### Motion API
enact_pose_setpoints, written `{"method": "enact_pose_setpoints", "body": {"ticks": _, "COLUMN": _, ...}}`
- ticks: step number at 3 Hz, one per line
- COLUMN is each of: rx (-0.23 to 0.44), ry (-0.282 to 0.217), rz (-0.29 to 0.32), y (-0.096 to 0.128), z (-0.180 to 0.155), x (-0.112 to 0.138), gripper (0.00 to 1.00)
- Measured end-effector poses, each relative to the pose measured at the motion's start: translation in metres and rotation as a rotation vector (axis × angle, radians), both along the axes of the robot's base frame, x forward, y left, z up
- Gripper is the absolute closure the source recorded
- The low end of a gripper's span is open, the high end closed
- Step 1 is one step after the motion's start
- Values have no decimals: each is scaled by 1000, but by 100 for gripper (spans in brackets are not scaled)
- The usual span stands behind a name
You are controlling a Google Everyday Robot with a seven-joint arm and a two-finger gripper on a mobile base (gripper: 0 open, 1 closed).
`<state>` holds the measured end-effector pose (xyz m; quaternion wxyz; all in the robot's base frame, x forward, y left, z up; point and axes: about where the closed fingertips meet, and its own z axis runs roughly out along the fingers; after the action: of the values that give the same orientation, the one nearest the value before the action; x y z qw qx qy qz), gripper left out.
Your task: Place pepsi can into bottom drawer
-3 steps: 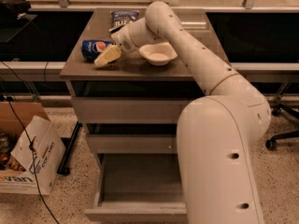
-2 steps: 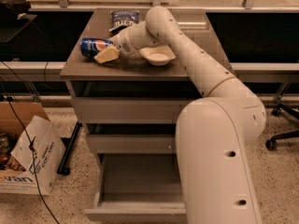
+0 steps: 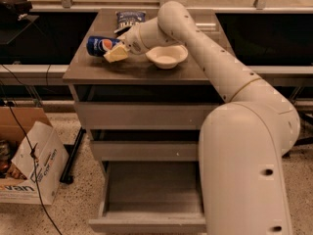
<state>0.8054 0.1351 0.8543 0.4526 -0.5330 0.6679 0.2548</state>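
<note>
The pepsi can [image 3: 100, 45], dark blue with a round logo, lies on its side at the front left of the cabinet top [image 3: 137, 72]. My gripper [image 3: 115, 52] reaches in from the right and is shut on the can's right end, with one yellowish finger [image 3: 116, 55] showing in front of it. The other finger is hidden behind the can. The bottom drawer [image 3: 146, 223] is pulled open below, and its grey tray holds nothing I can see. My arm hides the drawer's right part.
A white bowl [image 3: 166, 56] sits just right of the gripper. A blue-and-white snack bag [image 3: 129, 17] lies at the back of the top. The two upper drawers [image 3: 142, 115] are shut. A cardboard box [image 3: 29, 173] and cables stand on the floor at left.
The gripper and the can have shifted slightly up and to the right together. The bowl, the bag and the drawers have not moved.
</note>
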Motion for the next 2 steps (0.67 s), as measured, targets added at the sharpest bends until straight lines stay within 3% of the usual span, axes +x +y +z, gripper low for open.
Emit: {"method": "enact_pose_setpoints", "body": {"ticks": 2, "rx": -71, "ry": -68, "rz": 23, "y": -24, "z": 36, "x": -55, "gripper": 100}}
